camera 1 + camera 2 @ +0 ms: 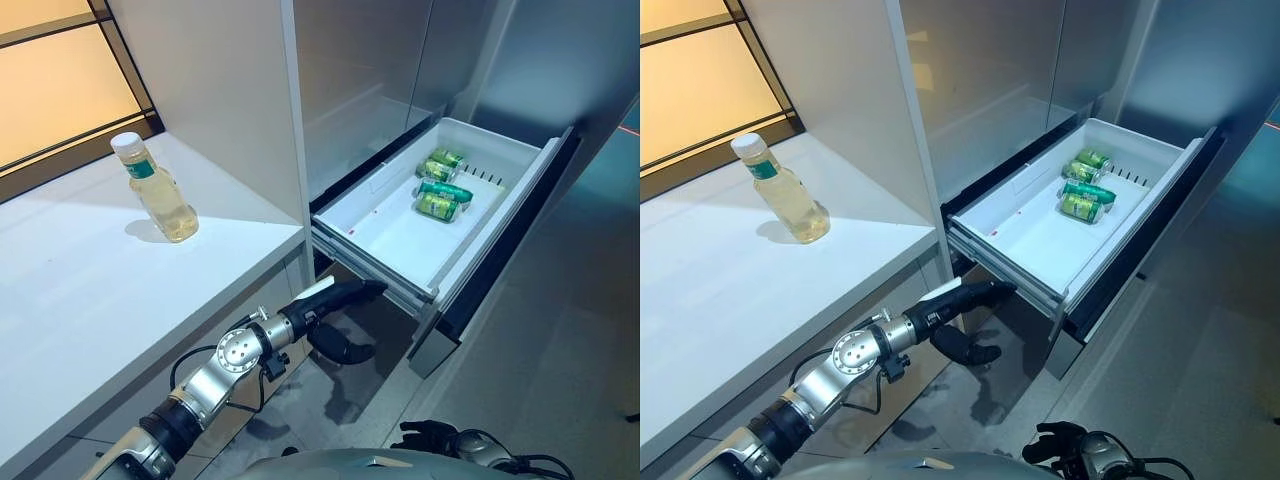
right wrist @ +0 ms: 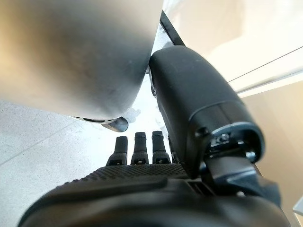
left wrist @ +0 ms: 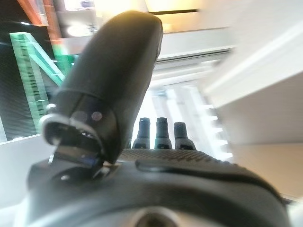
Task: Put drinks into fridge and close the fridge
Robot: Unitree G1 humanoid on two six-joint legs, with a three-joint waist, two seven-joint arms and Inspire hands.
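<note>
A clear bottle (image 1: 160, 195) of yellowish drink with a white cap stands upright on the white counter (image 1: 90, 300). To its right the fridge's white drawer (image 1: 385, 235) is pulled out, with several green cans (image 1: 440, 190) lying at its far end. My left hand (image 1: 335, 300) reaches out below the counter's edge, just under the drawer's near corner. Its fingers (image 3: 162, 132) are straight and hold nothing. My right hand (image 1: 430, 437) hangs low at the bottom of the view with straight fingers (image 2: 141, 146), empty, far from the bottle and the drawer.
The fridge's grey upper doors (image 1: 360, 80) stand shut above the drawer. The drawer's dark front panel (image 1: 500, 240) juts out over the grey floor (image 1: 560, 360). A window frame (image 1: 60, 120) runs behind the counter.
</note>
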